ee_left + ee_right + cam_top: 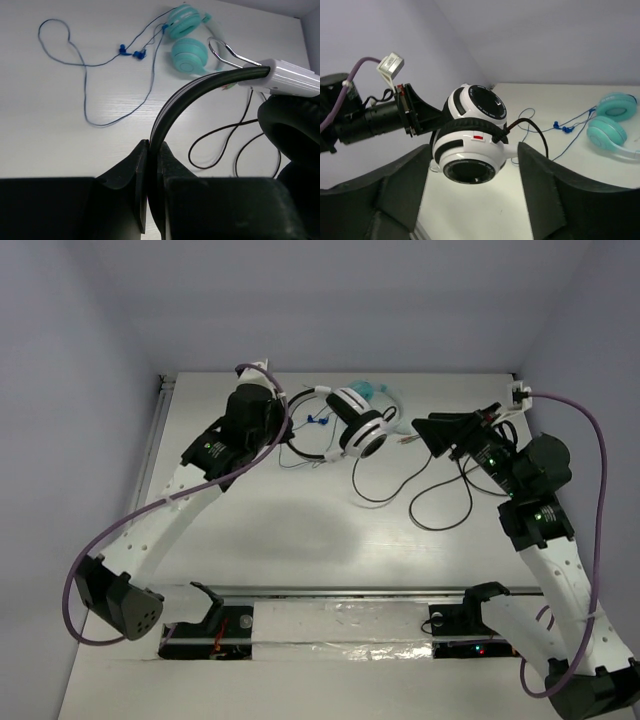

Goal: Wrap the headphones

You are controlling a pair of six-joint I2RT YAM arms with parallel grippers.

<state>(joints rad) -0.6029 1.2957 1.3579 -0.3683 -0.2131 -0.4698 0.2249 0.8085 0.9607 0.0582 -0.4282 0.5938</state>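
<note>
Where the headphones (357, 425) are: at the far middle of the desk (300, 540), between the two arms and on the near side of the teal headphones (375, 392).
Left gripper (151, 150): clenched on the headband (185, 95) of the headphones. In the left wrist view its two fingers (132, 170) press the thin black-and-white band from both sides. From there the band curves up and to the right, to a white yoke above a black pad.
Right gripper (420, 428): released, with the jaws standing wide apart and nothing between them. It points left toward the earcups and stands just to the right of them. The top view shows a gap between them.
Earcups (470, 150): two round white cups with black pads, one close behind the other. In the right wrist view they appear between the open fingers but lie farther away than the fingertips.
Cable (527, 120): thin and dark. It leaves the front earcup in an arc, then lies in loose loops on the desk, near and to the right of the headphones.
Blue cable (85, 85): it belongs to a separate pair of small blue earbuds and lies in loops to the left of the teal headphones.
Contact with desk: I cannot tell whether the earcups rest on it or hang above it.
</note>
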